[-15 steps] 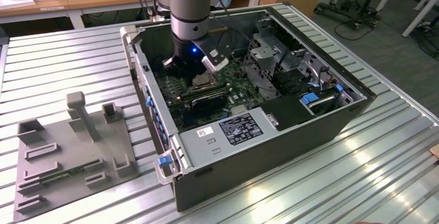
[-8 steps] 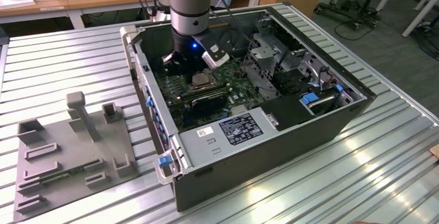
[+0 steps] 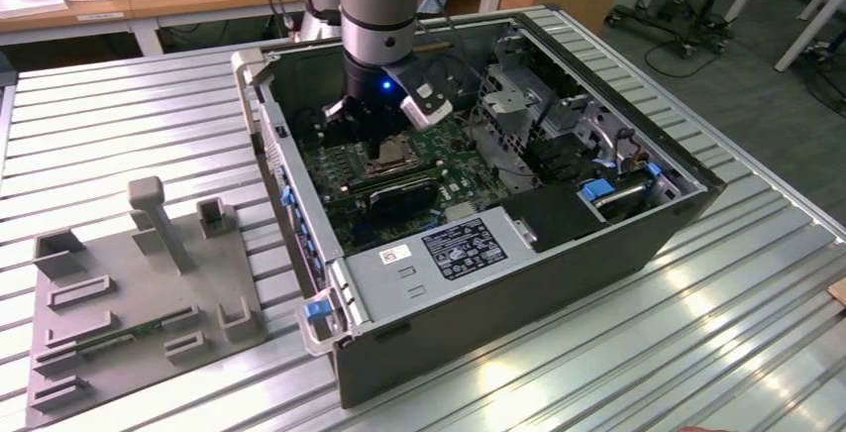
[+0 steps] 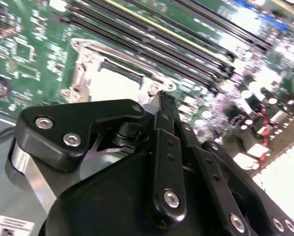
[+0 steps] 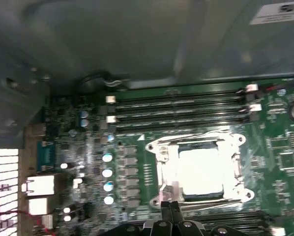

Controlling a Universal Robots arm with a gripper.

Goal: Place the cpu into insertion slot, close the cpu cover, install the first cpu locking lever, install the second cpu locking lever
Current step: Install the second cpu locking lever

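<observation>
Over the open computer case point(image 3: 529, 254) near the table's point(image 3: 133, 115) middle, the tool point(image 5: 170, 209) hangs with fingers pressed together, holding nothing, at the edge of the insertion slot point(image 5: 198, 167). The cpu point(image 5: 201, 169) sits inside, under the cpu cover point(image 5: 161, 162). A slipped push could scrape the motherboard point(image 5: 275, 157).
</observation>
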